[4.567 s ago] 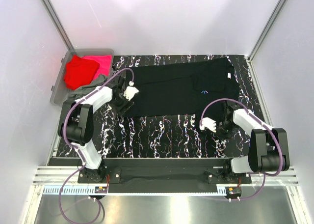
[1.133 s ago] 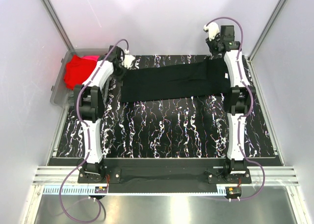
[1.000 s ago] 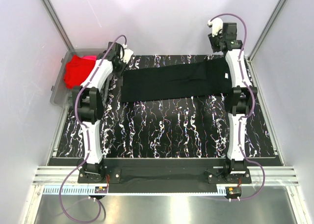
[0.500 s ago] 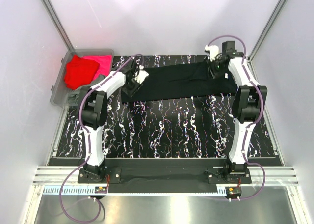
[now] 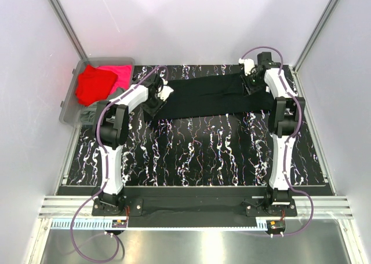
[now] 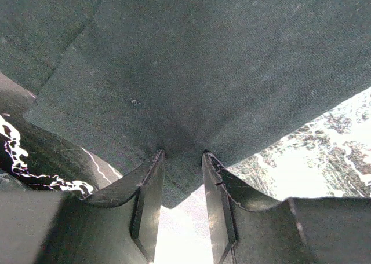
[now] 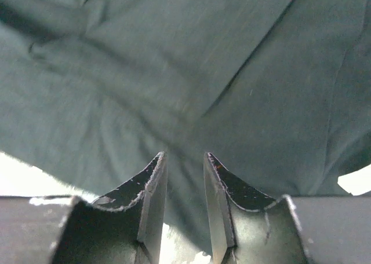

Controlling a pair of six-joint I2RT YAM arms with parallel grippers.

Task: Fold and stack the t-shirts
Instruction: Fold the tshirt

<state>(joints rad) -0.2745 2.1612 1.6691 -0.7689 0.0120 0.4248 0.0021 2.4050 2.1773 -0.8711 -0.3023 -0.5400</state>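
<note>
Bin (image 5: 68, 105) at 10 o'clock holds red shirt (image 5: 91, 85), pink shirt (image 5: 120, 74); left end effector (image 6: 182, 155), right end effector (image 7: 184, 155) each pinch an end of black shirt (image 5: 208, 96) at 12 o'clock

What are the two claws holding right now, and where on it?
Both pinch the black t-shirt: left claw at its left end, right claw at its right end.

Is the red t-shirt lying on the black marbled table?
No, the red t-shirt lies inside the plastic bin at the far left, beside a pink t-shirt.
</note>
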